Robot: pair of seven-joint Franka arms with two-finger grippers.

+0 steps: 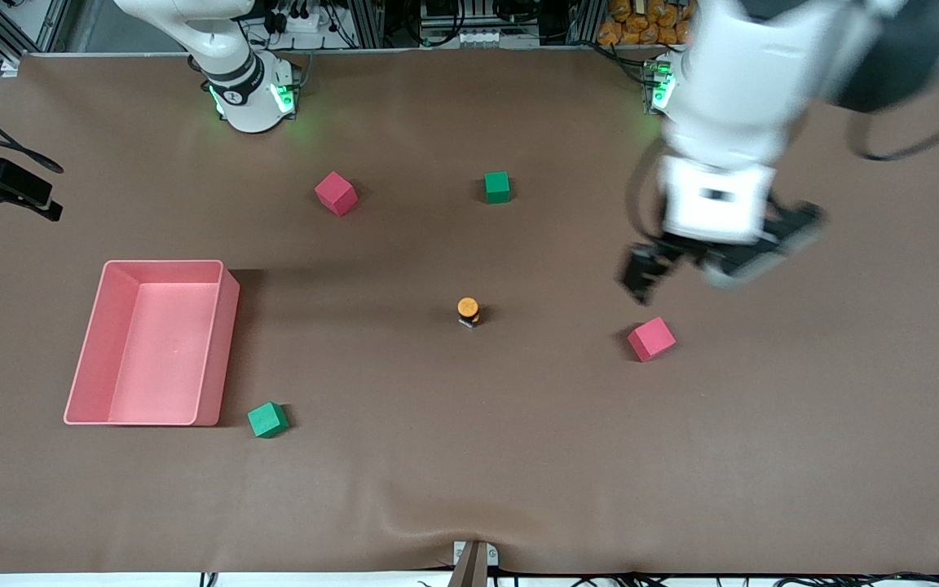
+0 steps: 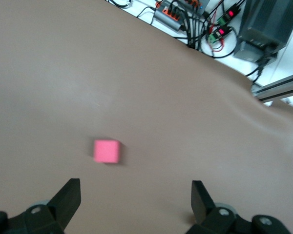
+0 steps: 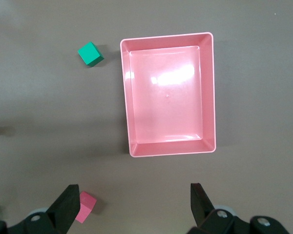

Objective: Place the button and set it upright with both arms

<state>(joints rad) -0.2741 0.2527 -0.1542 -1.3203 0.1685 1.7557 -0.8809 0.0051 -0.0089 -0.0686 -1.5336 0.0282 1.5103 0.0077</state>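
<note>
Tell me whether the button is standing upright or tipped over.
Upright. In the front view the button rests on the table, its round orange cap facing up and its dark body under the cap. Neither gripper touches it.

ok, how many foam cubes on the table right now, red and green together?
4. One red cube and one green cube lie toward the arm bases. A second red cube lies under the left gripper. A second green cube sits beside the pink plastic tray.

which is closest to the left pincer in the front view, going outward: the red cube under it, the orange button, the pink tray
From the left pincer, open above the table:
1. Red cube, almost beneath it, at the left arm's end.
2. Orange button, mid-table, standing upright.
3. Pink tray, at the right arm's end.
</note>
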